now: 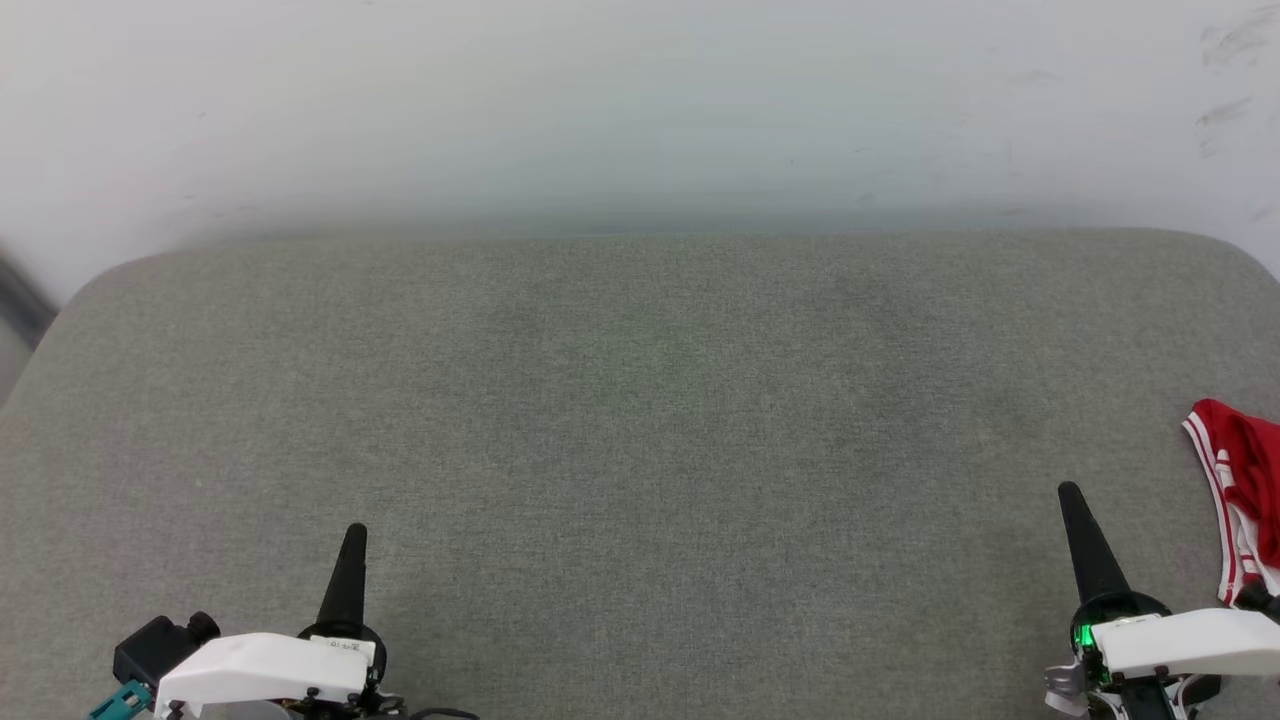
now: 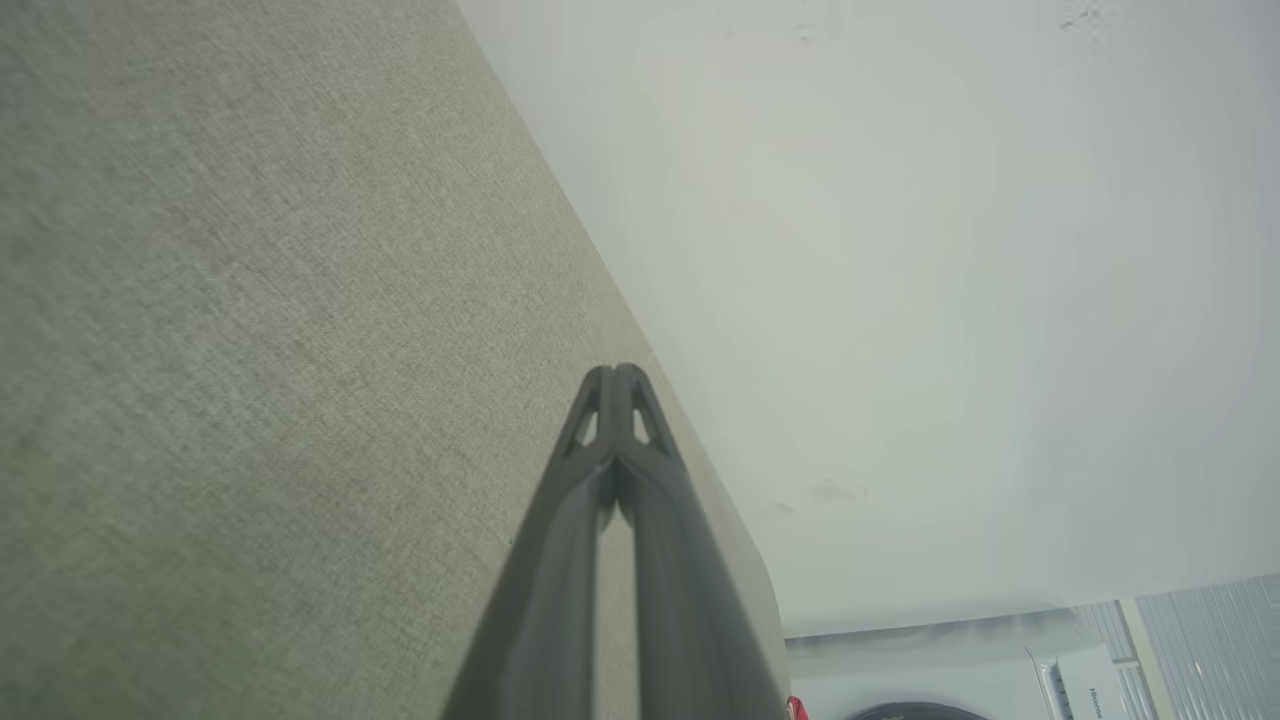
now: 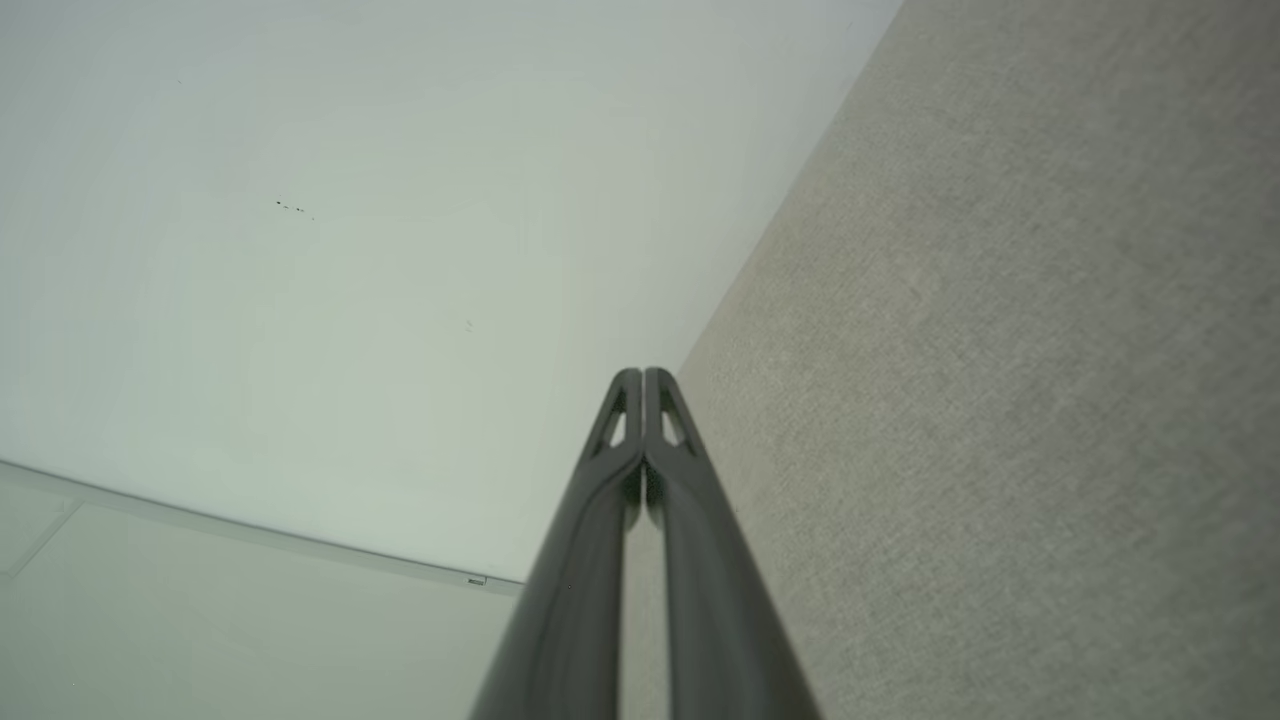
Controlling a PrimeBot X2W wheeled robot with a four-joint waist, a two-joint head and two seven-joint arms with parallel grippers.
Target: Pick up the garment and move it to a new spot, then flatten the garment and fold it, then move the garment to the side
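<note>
Though closed, the right pincer (image 1: 1069,492) sits near the garment (image 1: 1247,468) (bunched).

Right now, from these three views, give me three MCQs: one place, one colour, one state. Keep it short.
1. Where on the pad is the shirt, in the head view?
A) at the right edge
B) dead centre
C) at the far left corner

2. What colour is the shirt?
A) blue with yellow trim
B) red with white-and-red striped trim
C) plain black

3. What state are the left jaws and right jaws in?
A) both wide open
B) left shut, right open
C) both shut, holding nothing

Answers:
1. A, the shirt lies bunched at the pad's right edge, just beyond the right jaws.
2. B, the cloth is red with a white-and-red striped band along its edge.
3. C, each wrist view shows them pressed together with nothing between.
</note>
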